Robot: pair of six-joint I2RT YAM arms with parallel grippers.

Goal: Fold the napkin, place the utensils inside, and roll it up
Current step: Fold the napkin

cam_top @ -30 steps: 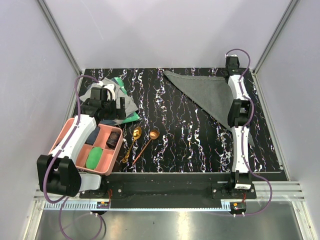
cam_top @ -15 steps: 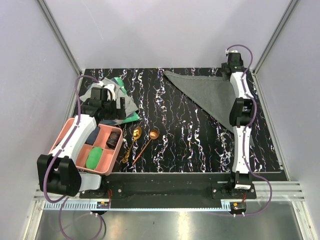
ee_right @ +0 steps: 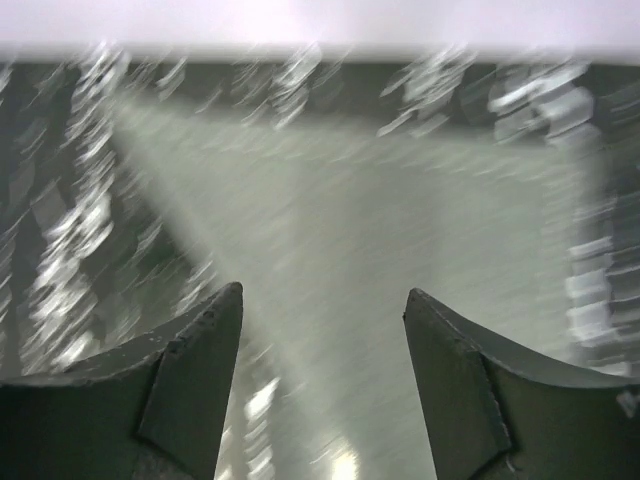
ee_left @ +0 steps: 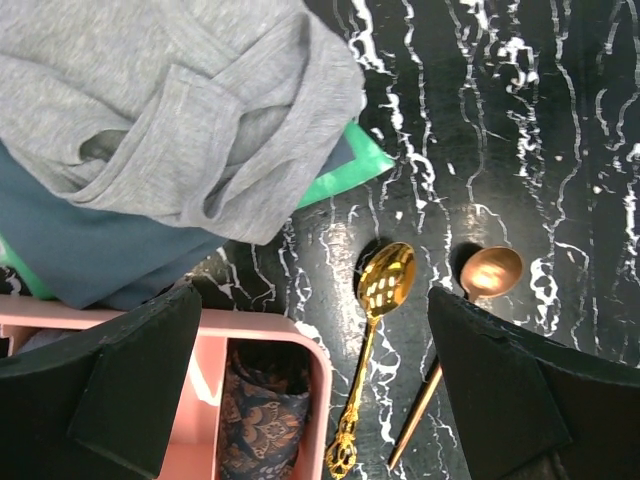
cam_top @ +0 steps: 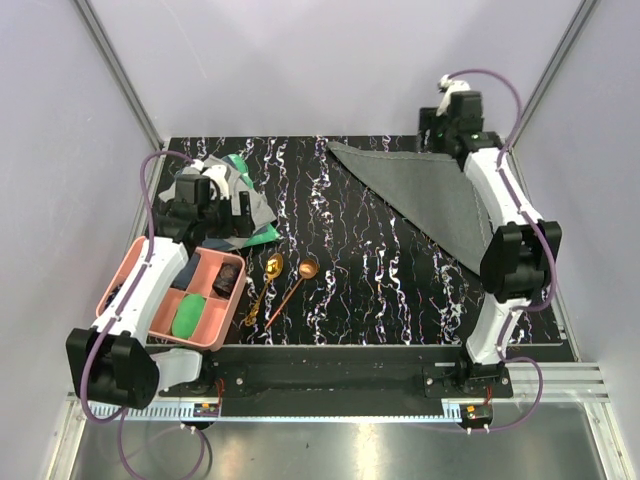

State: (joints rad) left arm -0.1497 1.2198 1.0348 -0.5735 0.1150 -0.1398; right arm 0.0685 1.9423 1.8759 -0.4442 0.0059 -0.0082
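Two spoons (ee_left: 385,285) lie side by side near the pink tray (ee_left: 255,328); the napkin (cam_top: 430,195) sits far right, a triangle; right gripper (ee_right: 322,300) hangs above it, arm stretched, jaws apart, empty; left gripper (ee_left: 312,298) gapes near the spoons

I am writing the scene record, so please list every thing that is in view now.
table: one, black with white veins
tray: one, pink, near left corner
napkin: one, dark grey, triangle shape, far right of table
gold spoon: one, gold, near left, beside tray
copper spoon: one, copper, just right of gold spoon
green item: one, green, in a tray compartment
patterned cloth: one, dark, in a tray compartment
light grey cloth: one, light grey, far left, behind tray
left gripper: one, black, open, near tray and spoons
right gripper: one, black, open, above the napkin
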